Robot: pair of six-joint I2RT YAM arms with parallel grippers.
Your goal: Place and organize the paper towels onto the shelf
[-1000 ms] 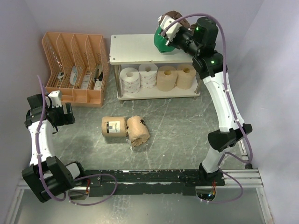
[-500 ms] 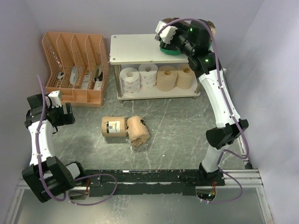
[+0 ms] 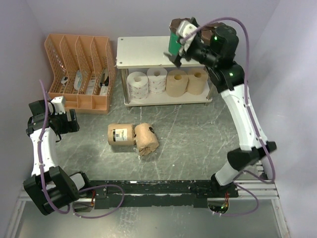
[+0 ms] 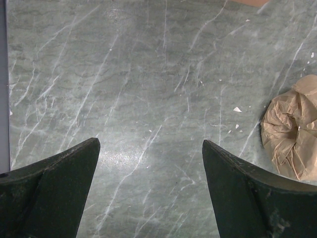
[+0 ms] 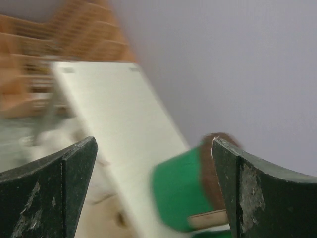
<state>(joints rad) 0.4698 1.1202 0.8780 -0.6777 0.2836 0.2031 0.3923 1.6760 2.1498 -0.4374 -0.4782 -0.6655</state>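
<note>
Marbled tabletop (image 3: 188, 134) bears the white shelf (image 3: 143, 49); left pincer (image 4: 149, 144) gapes wide, right pincer (image 5: 153, 141) likewise near a green, brown-ended roll (image 5: 173, 193).

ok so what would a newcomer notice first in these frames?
The right arm stretched over the shelf, right fingers spread wide with a green-wrapped roll beyond them at the right end of the top board. Then four rolls lined up on the lower tier, and two tan-wrapped rolls lying on the table in front.
</note>
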